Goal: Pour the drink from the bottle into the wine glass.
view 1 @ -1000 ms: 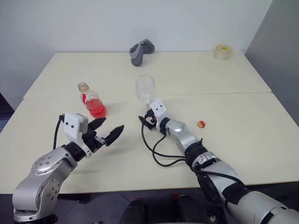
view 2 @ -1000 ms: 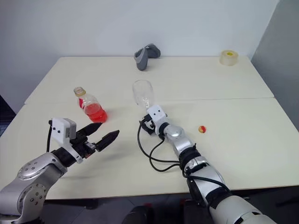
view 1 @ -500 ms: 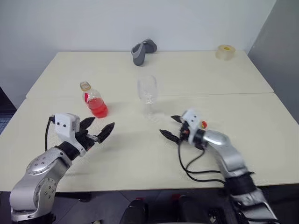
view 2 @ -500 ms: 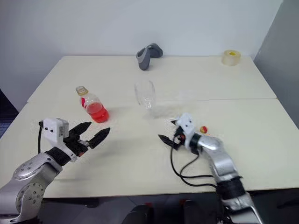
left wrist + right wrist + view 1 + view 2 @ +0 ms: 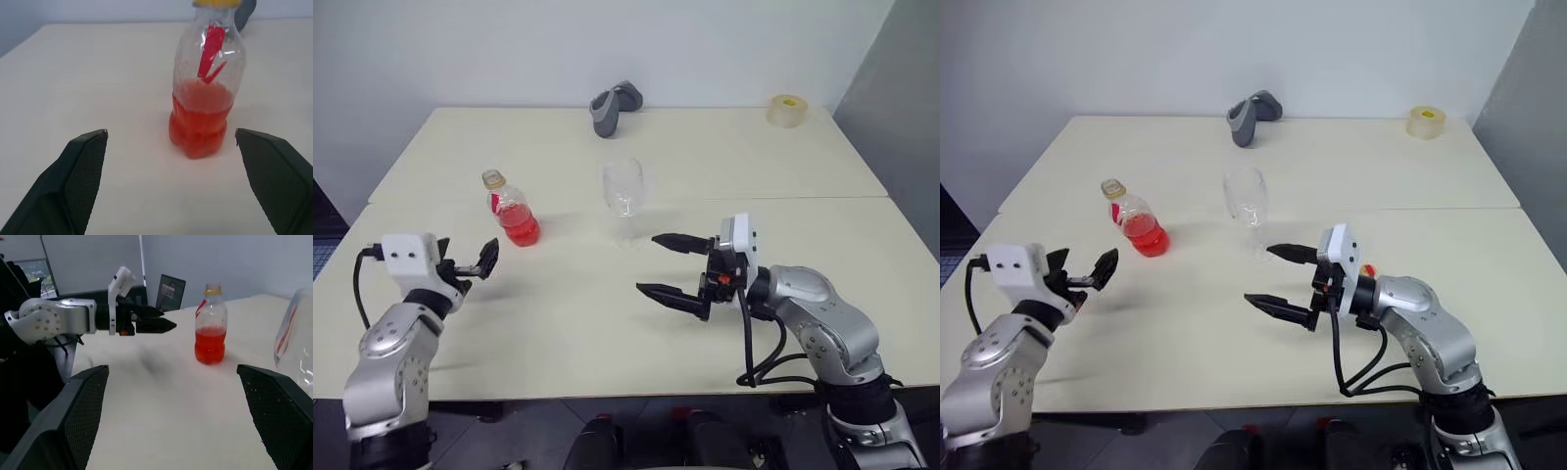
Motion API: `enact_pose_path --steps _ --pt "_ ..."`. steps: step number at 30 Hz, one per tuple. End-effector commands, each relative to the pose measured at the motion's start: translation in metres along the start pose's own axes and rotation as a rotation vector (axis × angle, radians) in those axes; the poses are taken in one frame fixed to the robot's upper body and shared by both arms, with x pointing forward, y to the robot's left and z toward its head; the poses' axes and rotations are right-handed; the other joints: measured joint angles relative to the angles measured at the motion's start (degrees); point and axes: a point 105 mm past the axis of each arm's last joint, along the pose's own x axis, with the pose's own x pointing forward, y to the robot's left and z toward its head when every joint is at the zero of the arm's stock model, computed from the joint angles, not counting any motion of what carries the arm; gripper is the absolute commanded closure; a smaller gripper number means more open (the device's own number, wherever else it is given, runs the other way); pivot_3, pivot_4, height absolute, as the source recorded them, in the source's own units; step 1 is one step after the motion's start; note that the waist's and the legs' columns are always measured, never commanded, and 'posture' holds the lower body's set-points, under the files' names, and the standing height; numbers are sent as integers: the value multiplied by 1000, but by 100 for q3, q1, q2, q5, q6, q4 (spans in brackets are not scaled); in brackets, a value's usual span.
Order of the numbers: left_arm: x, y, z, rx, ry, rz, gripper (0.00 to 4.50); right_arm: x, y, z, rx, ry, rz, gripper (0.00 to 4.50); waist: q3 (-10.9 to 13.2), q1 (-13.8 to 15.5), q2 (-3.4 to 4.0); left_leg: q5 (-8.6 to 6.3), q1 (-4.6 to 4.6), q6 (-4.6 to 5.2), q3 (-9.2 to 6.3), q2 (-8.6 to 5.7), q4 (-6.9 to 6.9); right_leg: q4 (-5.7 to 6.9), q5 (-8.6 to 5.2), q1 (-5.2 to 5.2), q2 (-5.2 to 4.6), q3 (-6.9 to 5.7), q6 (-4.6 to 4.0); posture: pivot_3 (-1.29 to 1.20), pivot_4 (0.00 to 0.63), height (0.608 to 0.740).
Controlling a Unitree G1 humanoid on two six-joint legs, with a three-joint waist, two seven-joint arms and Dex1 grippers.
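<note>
The bottle (image 5: 512, 210) stands upright on the counter (image 5: 803, 166) beside the wine glass (image 5: 623, 201), both untouched, with the left end effector (image 5: 478, 261) and right end effector (image 5: 668, 266) spread apart, empty.

left end effector (image 5: 481, 262): fingers spread wide, empty, pointing level and forward, arm bent low at the left | right end effector (image 5: 1278, 278): fingers apart, empty, pointing level toward the robot's left, apparently clear of the surface, forearm crossing inward
</note>
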Motion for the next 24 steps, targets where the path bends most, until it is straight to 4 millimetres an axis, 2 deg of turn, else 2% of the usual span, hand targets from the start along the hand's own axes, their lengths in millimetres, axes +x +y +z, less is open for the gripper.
enact_pose_path --steps 1,11,15,20,24 --pt "9 -8 10 46 -38 -65 0 5 1 13 -22 -40 -3 35 0 0 0 0 -2 0 0 0 1 -1 0 -1 0 1 0 0 150 740" --pt "28 -16 10 47 -41 -118 0 7 2 16 -46 -36 -35 35 1 -2 -2 0 -10 -2 -1 1 2 -2 0 -10 -1 0 0 0 150 740" --pt "38 -11 13 61 -53 -118 0 10 5 20 -53 -41 -38 35 1 -2 -1 0 -10 -2 -2 3 2 0 1 -10 0 -4 0 0 150 740" --pt "53 -15 16 86 -54 -171 0 16 6 34 -59 -76 -28 35 1 -2 -2 0 -10 -3 -2 3 4 1 1 -10 0 -5 0 0 150 740" --pt "60 -17 16 105 -60 -202 0 17 6 36 -64 -77 -28 35 1 -6 -2 3 -11 -8 -1 2 3 0 1 -12 0 -4 0 0 150 740"
